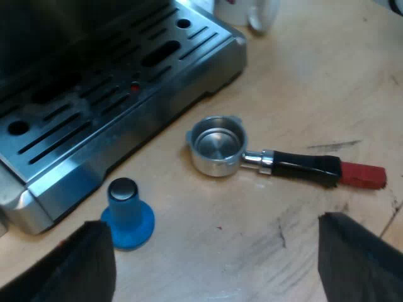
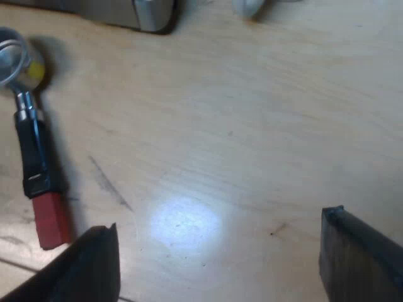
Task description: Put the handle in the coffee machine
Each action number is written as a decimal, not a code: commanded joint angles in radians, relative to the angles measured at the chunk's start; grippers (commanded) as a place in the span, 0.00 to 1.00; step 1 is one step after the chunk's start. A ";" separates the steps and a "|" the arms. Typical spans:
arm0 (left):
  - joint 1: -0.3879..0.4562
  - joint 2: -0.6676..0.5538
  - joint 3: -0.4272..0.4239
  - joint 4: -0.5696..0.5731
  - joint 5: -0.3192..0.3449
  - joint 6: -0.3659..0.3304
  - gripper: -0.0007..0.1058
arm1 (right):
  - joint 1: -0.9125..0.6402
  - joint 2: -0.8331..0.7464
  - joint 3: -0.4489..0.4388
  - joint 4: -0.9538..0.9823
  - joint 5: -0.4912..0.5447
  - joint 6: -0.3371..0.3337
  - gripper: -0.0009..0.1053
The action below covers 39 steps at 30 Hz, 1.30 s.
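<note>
A portafilter (image 1: pixel 252 157) lies flat and loose on a pale wooden table (image 1: pixel 296 69), not locked into anything. Its round metal cup (image 1: pixel 217 146) faces up, looks empty, and sits near the front edge of the espresso machine (image 1: pixel 126 100), apart from it. A short chrome neck joins the cup to a black handle (image 1: pixel 302 167), which ends in a red tip (image 1: pixel 363 176) pointing away from the machine.

The portafilter is probably rigid all through and heavy at the cup end, so a hold out at the red tip would likely let the cup sag. The polished, curved cup looks slippery for 2 flat fingers. The black handle seems the best place to take hold, pinched across its width close to the chrome neck. It does not look fragile.

The left gripper (image 1: pixel 217 267) hangs over the table just short of the portafilter, its 2 black fingers spread wide and holding nothing. The right gripper (image 2: pixel 220 264) is also spread wide and empty, over bare table, with the red tip near 1 of its fingers.

A blue tamper (image 1: pixel 129 214) stands upright on the table just beside the machine's slotted drip tray (image 1: pixel 75 135). A white mug (image 1: pixel 255 12) stands by the machine's far corner.
</note>
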<state>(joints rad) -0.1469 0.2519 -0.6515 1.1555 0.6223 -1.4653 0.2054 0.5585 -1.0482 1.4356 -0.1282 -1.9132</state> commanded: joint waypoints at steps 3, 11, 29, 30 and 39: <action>-0.056 0.051 -0.009 -0.008 0.047 0.044 0.65 | 0.069 0.050 -0.015 -0.010 -0.005 -0.013 0.64; -0.091 0.139 -0.009 -0.008 0.172 0.091 0.65 | 0.186 0.109 -0.015 -0.116 -0.005 0.036 0.64; -0.174 0.243 -0.009 -0.008 0.229 0.236 0.65 | 0.598 0.317 -0.013 -0.206 0.207 0.214 0.64; -0.198 0.243 -0.009 -0.008 0.229 0.236 0.65 | 0.602 0.321 -0.013 -0.206 0.207 0.214 0.64; -0.321 0.243 -0.009 -0.008 0.229 0.236 0.65 | 0.687 0.471 -0.006 -0.202 0.207 0.333 0.64</action>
<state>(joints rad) -0.4592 0.4945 -0.6544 1.1506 0.8420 -1.2347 0.8907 1.0260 -1.0515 1.2232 0.0727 -1.5926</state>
